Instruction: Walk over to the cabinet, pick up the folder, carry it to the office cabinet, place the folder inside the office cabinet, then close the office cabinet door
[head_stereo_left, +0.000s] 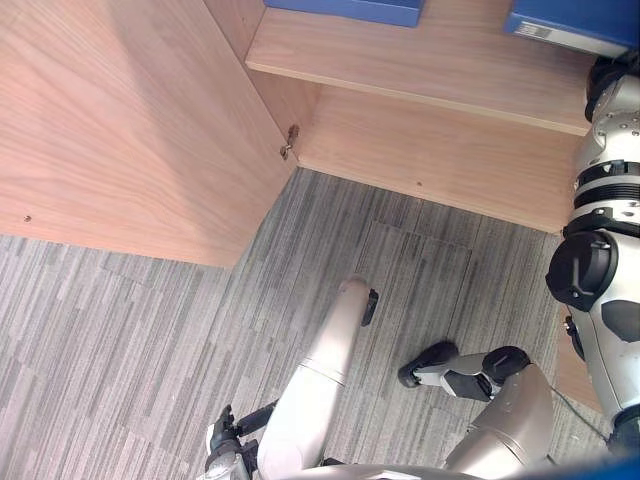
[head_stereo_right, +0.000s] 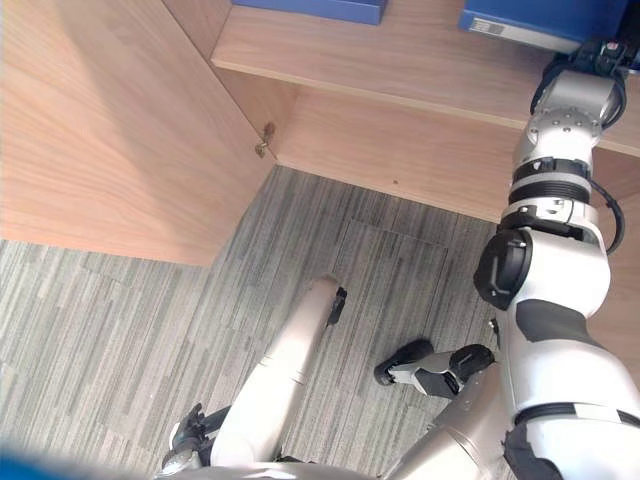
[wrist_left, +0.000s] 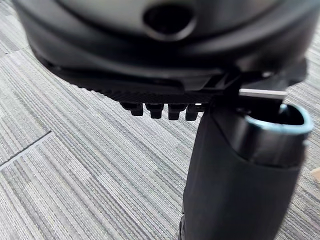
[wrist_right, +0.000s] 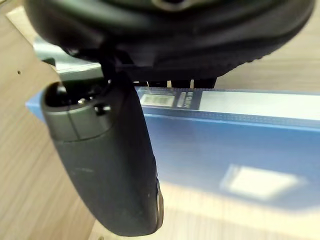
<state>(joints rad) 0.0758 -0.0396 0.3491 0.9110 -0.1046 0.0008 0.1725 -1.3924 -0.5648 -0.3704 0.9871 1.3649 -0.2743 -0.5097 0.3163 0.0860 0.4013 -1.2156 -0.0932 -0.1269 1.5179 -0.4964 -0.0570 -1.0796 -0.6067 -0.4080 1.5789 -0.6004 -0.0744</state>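
Right wrist view had the folder (wrist_right: 240, 145) lying flat on the shelf (head_stereo_left: 420, 75), its labelled spine turned outward toward the robot. In the left eye view it sat at the upper right of the frame, at the shelf's front edge. The right hand (wrist_right: 107, 165) was at it: the thumb lay across its left end and the fingertips (wrist_right: 177, 82) showed just past the spine's upper edge. Whether they pinched the folder or merely rested there could not be told. A hand set at the front edge like this would suit either setting the folder down or taking hold of it. Flat on the board, the folder needed no support.

Its long axis ran along the shelf's front, left to right across the frame, with the spine facing the open side. Its far side was cut off by the frame's top.

A second folder (head_stereo_left: 350, 8) lay on the same shelf at top centre, well apart. The door (head_stereo_left: 130, 120) stood wide at the upper left — open, presumably, so the arm could reach in. The left hand (wrist_left: 240, 190) hung over the carpet (head_stereo_left: 120, 330), fingers straight, holding nothing.
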